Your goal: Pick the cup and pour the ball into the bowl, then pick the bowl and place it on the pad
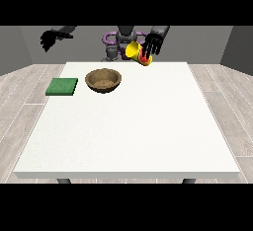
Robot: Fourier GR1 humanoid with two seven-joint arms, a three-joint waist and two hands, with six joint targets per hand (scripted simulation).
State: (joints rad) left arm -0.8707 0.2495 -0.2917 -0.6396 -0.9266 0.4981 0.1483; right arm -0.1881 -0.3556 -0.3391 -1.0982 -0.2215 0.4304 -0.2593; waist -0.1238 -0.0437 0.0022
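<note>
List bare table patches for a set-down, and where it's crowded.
Bare: everything on the camera side of the bowl and green pad, plus the table's right half. Crowded: back left, pad and bowl close together. The hand at the view's right holds the yellow cup above the back edge.

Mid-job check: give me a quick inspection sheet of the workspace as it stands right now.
Surface: white table, mostly bare.
Job's things: yellow cup held tilted above the table's far edge; wooden bowl upright on the table; green pad beside it, near the table's edge at the view's left; ball not visible.
Clutter: nothing seen.
Hands: hand at the view's right curled round the cup; hand at the view's left raised, holding nothing.
Cables: nothing seen.
Surroundings: wood-plank floor, grey walls.
</note>
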